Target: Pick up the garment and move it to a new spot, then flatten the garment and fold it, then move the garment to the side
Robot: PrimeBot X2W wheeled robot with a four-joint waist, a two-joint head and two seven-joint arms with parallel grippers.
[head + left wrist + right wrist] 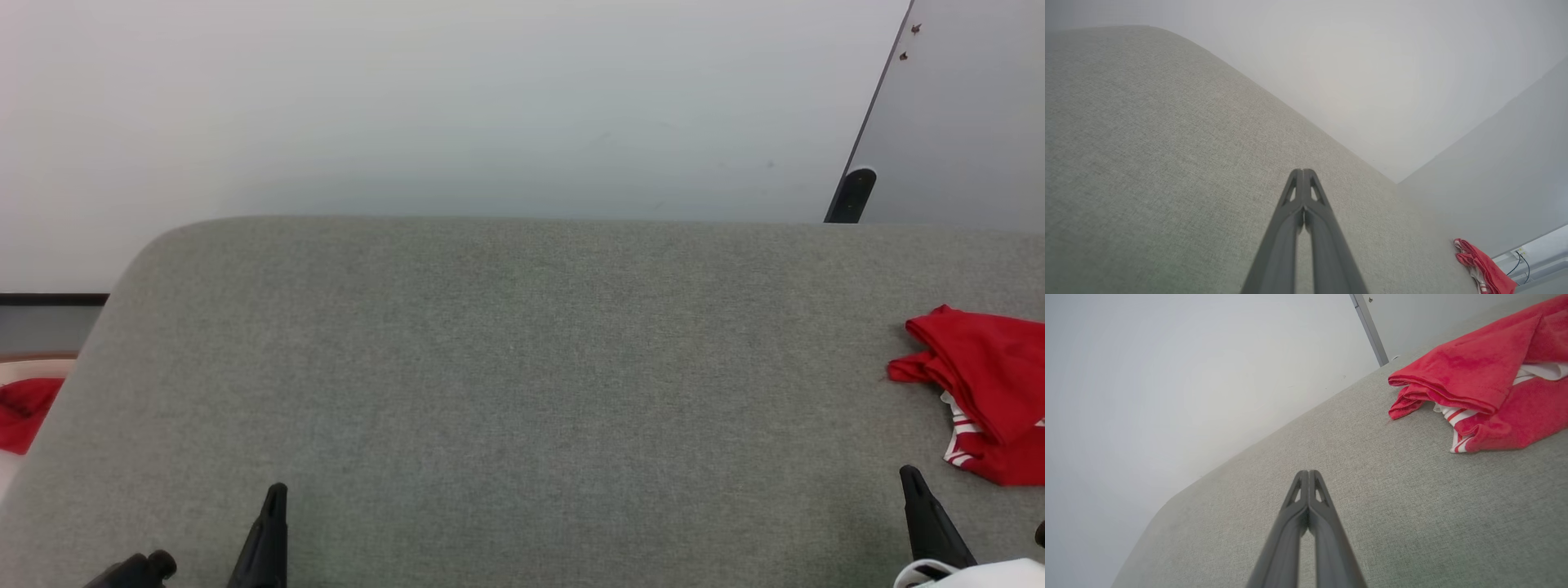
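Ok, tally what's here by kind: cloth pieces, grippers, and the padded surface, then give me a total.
Cloth pieces: 2, the garment and a red cloth scrap
Grippers: 2, left gripper and right gripper, both shut
Padded surface: 1
Total: 5

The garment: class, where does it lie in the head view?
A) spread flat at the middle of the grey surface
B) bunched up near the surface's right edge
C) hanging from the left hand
B: the garment lies crumpled at the right side of the grey surface, partly cut off by that view's edge.
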